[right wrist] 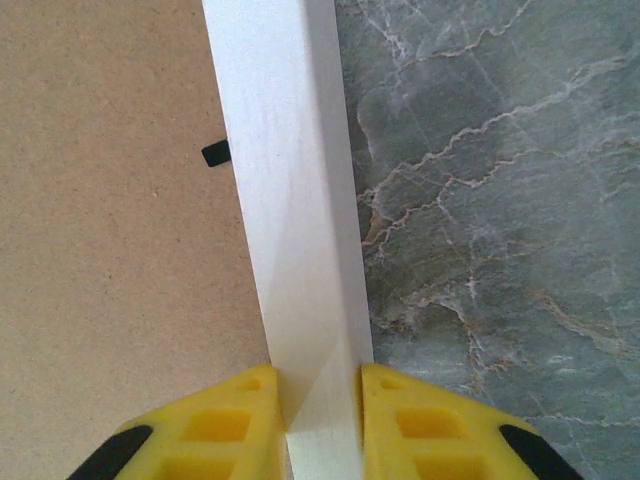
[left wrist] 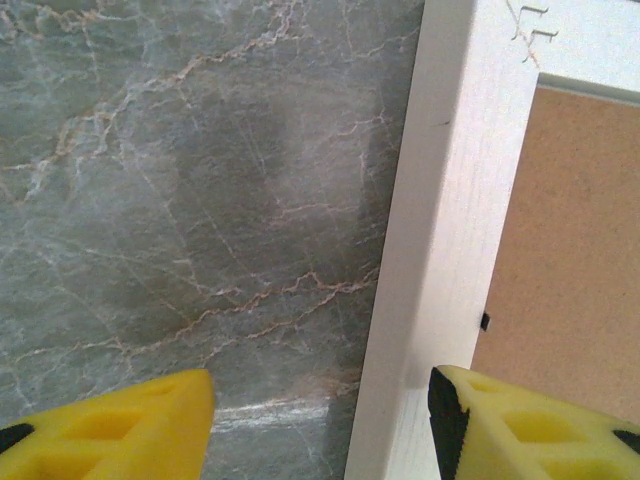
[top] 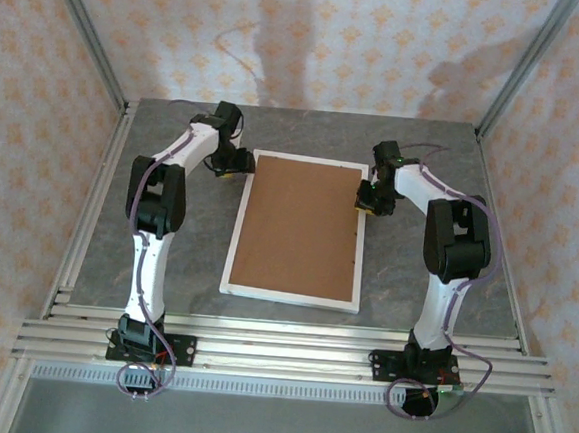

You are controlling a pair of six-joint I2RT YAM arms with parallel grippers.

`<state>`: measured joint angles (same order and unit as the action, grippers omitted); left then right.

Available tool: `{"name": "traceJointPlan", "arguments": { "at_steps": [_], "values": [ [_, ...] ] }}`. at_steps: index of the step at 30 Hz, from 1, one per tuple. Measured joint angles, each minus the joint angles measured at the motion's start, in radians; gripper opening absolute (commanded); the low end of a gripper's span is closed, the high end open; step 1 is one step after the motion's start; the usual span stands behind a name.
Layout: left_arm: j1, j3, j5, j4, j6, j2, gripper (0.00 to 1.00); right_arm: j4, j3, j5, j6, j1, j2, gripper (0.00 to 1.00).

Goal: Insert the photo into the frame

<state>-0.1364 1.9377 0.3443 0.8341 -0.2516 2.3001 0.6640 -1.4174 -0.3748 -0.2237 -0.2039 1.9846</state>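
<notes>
Marble table (top: 306, 133), frame (right wrist: 290, 200) edge in right gripper (right wrist: 320, 425)

— What colours do you see?
— My fingers (right wrist: 225, 430) are yellow with black patches. The frame (right wrist: 285, 200) is plain white, its backing board (right wrist: 110, 250) speckled brown.
— And the table (right wrist: 480, 200)?
— Grey-green marble, pale veins. The walls (top: 37, 106) are cream with orange flowers.

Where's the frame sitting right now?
Top view: the frame lies centred on the table, brown backing board up. The right claw pinches its right rail; the left claw straddles its left rail.
</notes>
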Motion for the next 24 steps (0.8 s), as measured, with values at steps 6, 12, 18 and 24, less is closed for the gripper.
{"name": "traceJointPlan", "arguments": {
  "at_steps": [6, 12, 18, 24],
  "values": [
    [-0.001, 0.049, 0.001, 0.008, 0.000, 0.035, 0.60, -0.008, 0.007, -0.011, 0.000, 0.004, -0.003, 0.21],
    [-0.002, 0.076, 0.014, 0.027, 0.000, 0.054, 0.60, -0.018, 0.016, -0.011, 0.000, 0.005, -0.007, 0.20],
    [-0.011, 0.110, 0.017, 0.053, 0.018, 0.076, 0.60, -0.018, 0.016, -0.012, 0.000, 0.005, -0.007, 0.20],
    [-0.024, 0.187, 0.022, 0.116, 0.037, 0.125, 0.60, -0.014, 0.012, -0.014, 0.000, 0.005, -0.005, 0.18]
  ]
}}
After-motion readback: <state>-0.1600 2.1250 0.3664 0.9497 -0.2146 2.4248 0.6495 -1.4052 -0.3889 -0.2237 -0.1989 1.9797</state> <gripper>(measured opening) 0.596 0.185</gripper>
